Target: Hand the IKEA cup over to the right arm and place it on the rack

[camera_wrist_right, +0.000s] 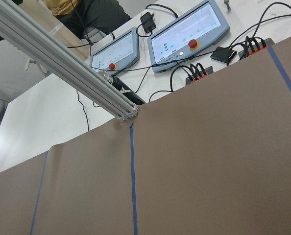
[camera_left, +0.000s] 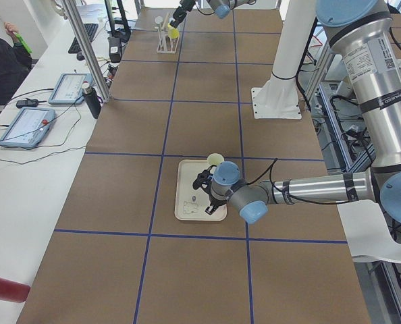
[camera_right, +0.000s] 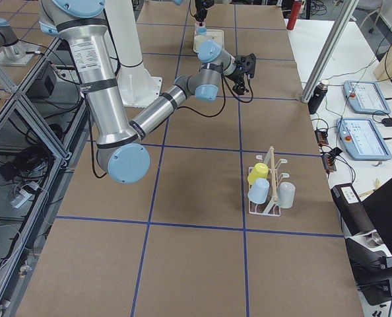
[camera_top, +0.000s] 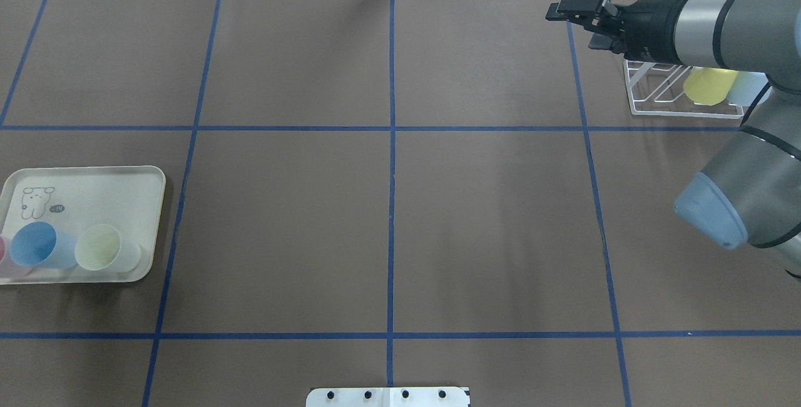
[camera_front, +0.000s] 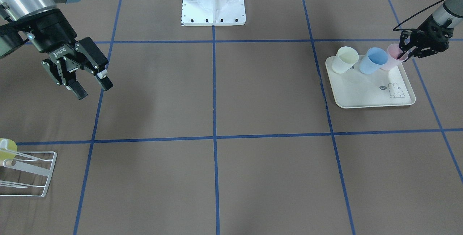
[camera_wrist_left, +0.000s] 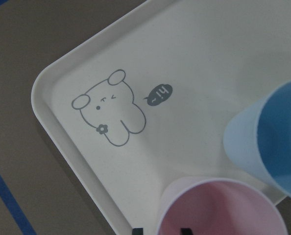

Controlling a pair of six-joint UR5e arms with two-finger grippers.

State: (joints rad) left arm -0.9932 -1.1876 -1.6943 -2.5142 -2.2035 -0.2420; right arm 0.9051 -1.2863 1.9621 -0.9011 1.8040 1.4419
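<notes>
while the right hand [camera_front: 94, 89] hangs released above the bench [camera_front: 253, 94], the left hand [camera_front: 401, 53] straddles the pink cup [camera_front: 390, 61] rim on the tray [camera_front: 361, 94], though i cannot tell if it's clenched.

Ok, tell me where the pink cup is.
Front-facing view, right side: the pink cup stands in the tray's top corner, beside the blue cup, left gripper at its rim.
</notes>
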